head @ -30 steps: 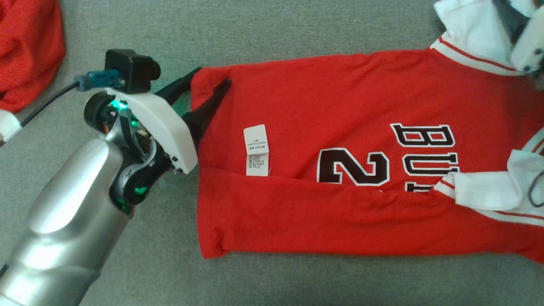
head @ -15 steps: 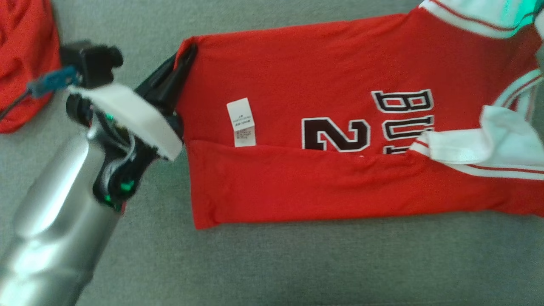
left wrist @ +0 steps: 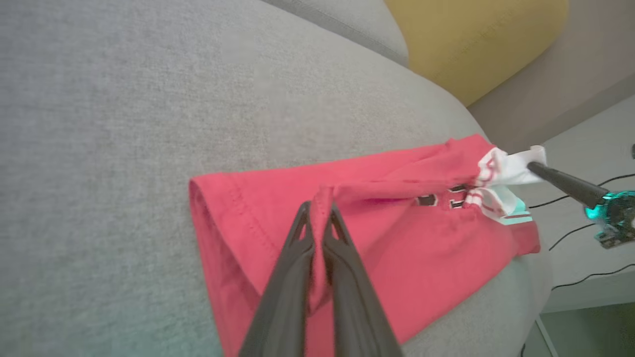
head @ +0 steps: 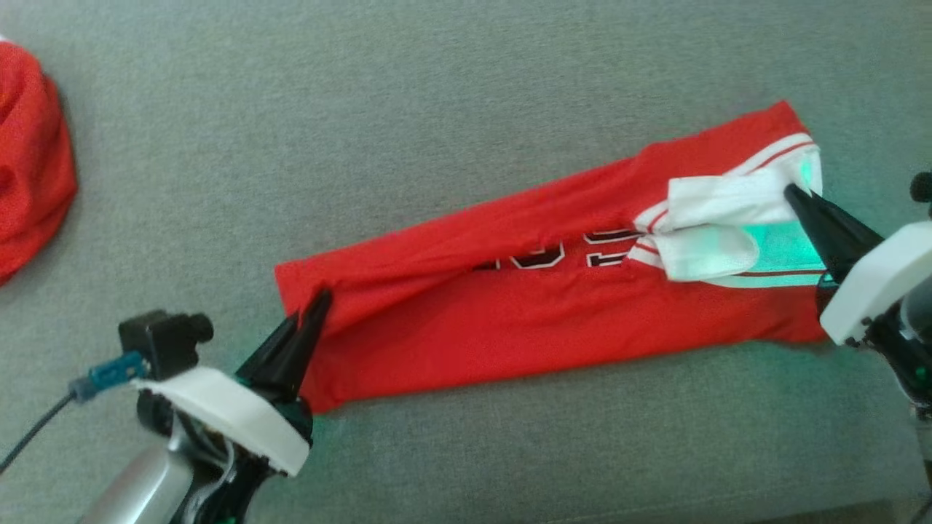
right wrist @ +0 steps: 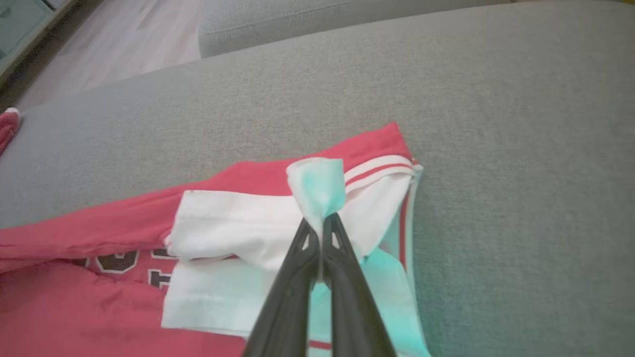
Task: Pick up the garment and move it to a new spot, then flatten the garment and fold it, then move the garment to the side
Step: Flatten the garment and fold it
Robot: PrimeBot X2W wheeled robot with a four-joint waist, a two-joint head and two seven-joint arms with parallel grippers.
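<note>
Red garment point(head: 510, 320) lies as a long folded strip across the grey sofa seat point(head: 437, 131). Left gripper point(head: 319, 300) is clamped tight on its red hem corner. Right gripper point(head: 792, 193) is pinched on the white sleeve point(right wrist: 317, 186), which the right wrist view shows bunched up. Head view adds another red cloth point(head: 29, 160) at the seat's left edge, and left wrist view catches a yellow cushion point(left wrist: 471, 39).

The jersey point(head: 510, 320) is showing red, its black lettering point(head: 542, 256) edged white, its white sleeves point(head: 721, 200) at three o'clock carrying red stripes and a teal glow. The sofa point(head: 364, 109) is looking plain grey. At nine o'clock another cloth point(head: 29, 160) is showing red.
</note>
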